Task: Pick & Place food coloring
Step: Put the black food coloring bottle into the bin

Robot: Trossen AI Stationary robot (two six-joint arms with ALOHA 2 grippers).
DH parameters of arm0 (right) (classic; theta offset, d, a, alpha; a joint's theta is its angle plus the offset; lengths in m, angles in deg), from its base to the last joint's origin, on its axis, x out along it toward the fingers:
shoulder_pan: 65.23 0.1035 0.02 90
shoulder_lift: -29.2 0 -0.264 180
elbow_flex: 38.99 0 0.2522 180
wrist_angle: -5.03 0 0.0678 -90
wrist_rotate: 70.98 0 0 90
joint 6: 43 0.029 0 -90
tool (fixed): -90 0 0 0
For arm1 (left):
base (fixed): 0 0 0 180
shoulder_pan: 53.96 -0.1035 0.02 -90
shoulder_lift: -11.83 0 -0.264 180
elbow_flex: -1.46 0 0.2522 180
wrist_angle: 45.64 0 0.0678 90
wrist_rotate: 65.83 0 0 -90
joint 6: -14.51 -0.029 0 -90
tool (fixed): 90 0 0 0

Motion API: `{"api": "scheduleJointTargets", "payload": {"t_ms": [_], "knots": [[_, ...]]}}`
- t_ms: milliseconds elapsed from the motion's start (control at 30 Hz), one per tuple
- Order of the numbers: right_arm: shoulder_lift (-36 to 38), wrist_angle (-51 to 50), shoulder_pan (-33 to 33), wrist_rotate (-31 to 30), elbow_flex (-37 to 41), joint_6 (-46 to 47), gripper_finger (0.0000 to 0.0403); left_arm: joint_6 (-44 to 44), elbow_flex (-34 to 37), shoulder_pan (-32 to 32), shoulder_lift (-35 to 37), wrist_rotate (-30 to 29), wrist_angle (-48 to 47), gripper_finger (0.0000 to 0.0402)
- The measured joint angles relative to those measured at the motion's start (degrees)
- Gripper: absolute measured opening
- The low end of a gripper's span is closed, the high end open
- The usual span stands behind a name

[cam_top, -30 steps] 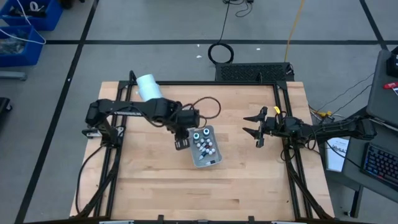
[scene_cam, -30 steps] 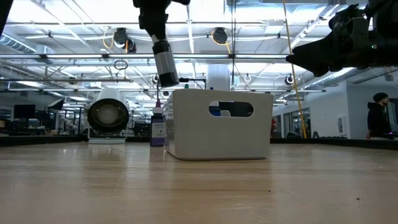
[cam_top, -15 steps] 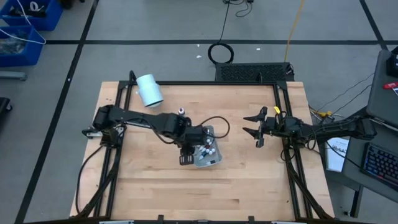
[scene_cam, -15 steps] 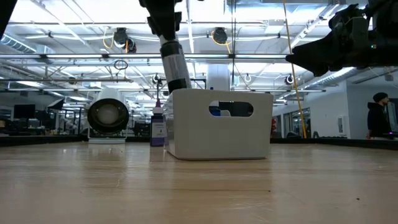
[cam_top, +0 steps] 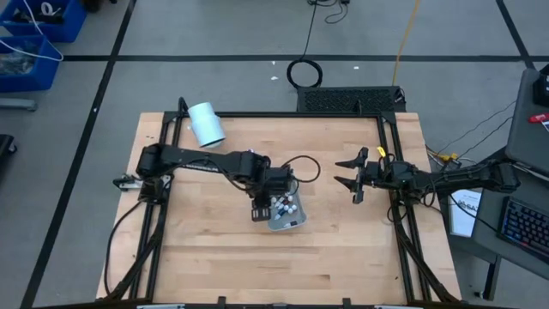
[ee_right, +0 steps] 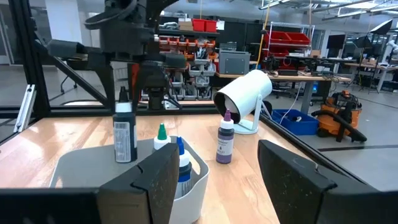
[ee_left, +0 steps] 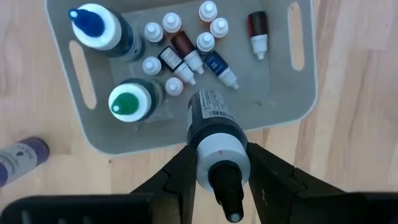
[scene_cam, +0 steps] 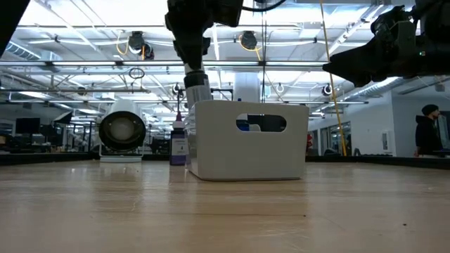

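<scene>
Nearly placed: your left gripper (ee_left: 217,180), frame centre in high view, fingers clamped on black-topped food coloring bottle (ee_left: 214,134), holds it over grey bin (ee_left: 273,112). Release left. Bin holds green-top, blue-top, several small bottles. Purple bottle (ee_left: 22,158) outside bin, lower left. Right gripper (cam_top: 356,178) idle, spread wide, empty.

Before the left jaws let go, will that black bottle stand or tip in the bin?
Held upright, the black bottle looks tall and narrow, so it probably tips easily. Small bottles lying across the bin floor likely leave uneven footing. It looks rigid, unlikely to deform.
</scene>
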Motion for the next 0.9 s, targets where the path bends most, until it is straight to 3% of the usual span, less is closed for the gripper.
{"api": "scheduleJointTargets", "payload": {"t_ms": [500,900], "knots": [[-0.12,-0.24,0.00,-0.01,0.00,-0.32,0.0205,-2.54,0.07,-0.66,-7.62,0.90,-0.39,0.0123],[-0.12,-0.25,0.00,0.00,-0.02,-0.14,0.0205,-2.09,0.78,-0.65,-7.59,0.84,1.41,0.0123]]}}
